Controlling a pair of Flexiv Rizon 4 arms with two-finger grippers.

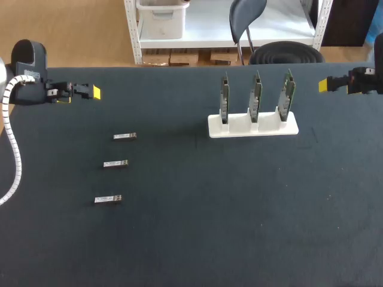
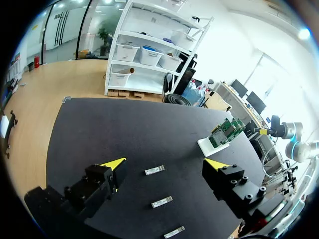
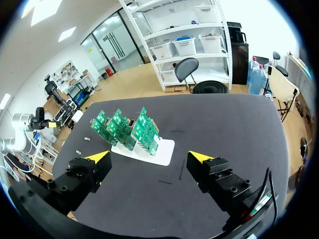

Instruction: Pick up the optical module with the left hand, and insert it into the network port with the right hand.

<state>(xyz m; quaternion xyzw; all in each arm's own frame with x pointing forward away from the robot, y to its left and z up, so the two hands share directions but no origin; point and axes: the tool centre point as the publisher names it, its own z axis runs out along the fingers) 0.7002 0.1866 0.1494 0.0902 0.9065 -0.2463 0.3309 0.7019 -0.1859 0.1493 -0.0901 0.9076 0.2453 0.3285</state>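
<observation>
Three small silver optical modules lie in a column on the black table: one (image 1: 125, 136) farthest back, one (image 1: 115, 163) in the middle, one (image 1: 108, 199) nearest. The left wrist view shows them too: (image 2: 154, 170), (image 2: 162, 201), (image 2: 174, 232), ahead of and under my open left gripper (image 2: 164, 163). My left gripper (image 1: 84, 92) hovers at the table's back left, apart from the modules. A white stand (image 1: 252, 126) holds three upright green network cards (image 1: 256, 94). My right gripper (image 1: 326, 85) sits open at the back right; the cards (image 3: 130, 131) and stand (image 3: 162, 152) lie ahead of the right gripper (image 3: 149, 158).
The black table (image 1: 239, 209) stretches wide in front of the stand and right of the modules. A white cable sleeve (image 1: 13, 149) hangs along my left arm at the table's left edge.
</observation>
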